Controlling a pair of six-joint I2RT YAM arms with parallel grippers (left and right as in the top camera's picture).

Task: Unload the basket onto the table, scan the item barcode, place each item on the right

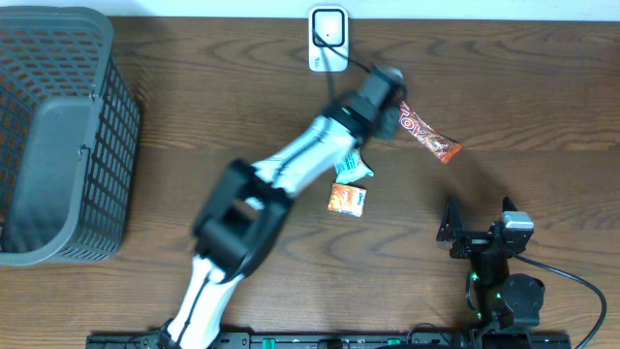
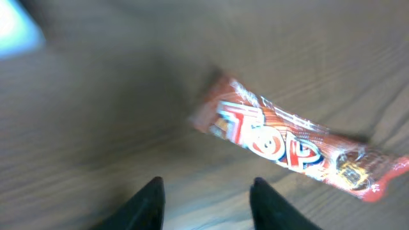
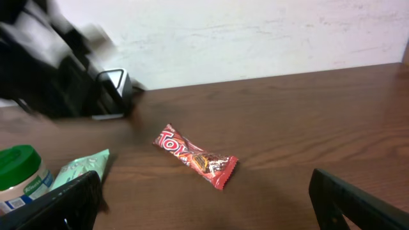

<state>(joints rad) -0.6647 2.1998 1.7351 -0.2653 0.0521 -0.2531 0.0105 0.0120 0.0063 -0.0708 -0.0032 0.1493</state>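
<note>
The item, a red and orange candy bar wrapper (image 1: 427, 136), lies flat on the wooden table right of the white scanner (image 1: 327, 39). No barcode shows on it. My left gripper (image 1: 391, 101) hovers just left of the bar. In the left wrist view its fingers (image 2: 206, 186) stand apart with bare table between them, and the bar (image 2: 287, 142) lies beyond, free of them. At the near right my right gripper (image 1: 479, 229) stands wide open and holds nothing. The right wrist view has the bar (image 3: 195, 156) lying ahead of that gripper (image 3: 206, 191).
A grey mesh basket (image 1: 58, 136) fills the left side. A green packet (image 1: 354, 167) and a small orange box (image 1: 347, 199) lie under the left arm. A green-lidded jar (image 3: 19, 176) and the scanner (image 3: 114, 86) show in the right wrist view.
</note>
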